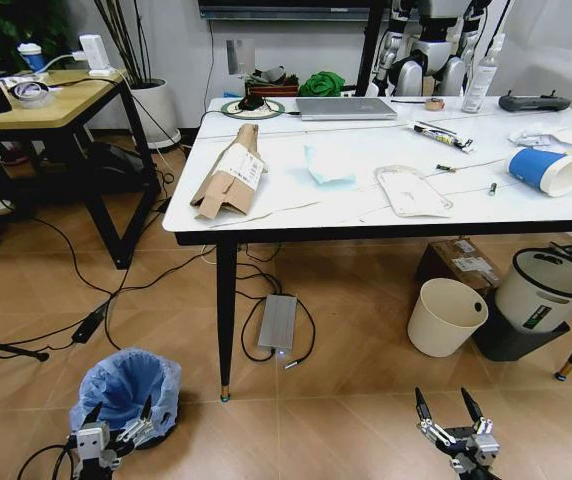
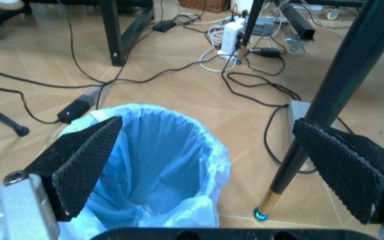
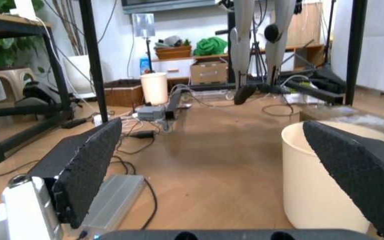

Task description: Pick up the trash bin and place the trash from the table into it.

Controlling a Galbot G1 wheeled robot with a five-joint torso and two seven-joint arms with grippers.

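Step in hand, as I judge it: grab the bin [image 1: 126, 392]. It sits on the floor at near left, just left of the table [image 1: 386, 215] leg, blue liner puffed over the rim. My left gripper [image 1: 119, 415] hangs released right at its near rim, pads [image 2: 85, 162] spread wide. I'd want 1 pad inside and 1 outside, pinching the rim, not loose liner. Right gripper [image 1: 449, 408] idles released at near right. Trash waits on the table: box [image 1: 230, 174], cup [image 1: 547, 170].
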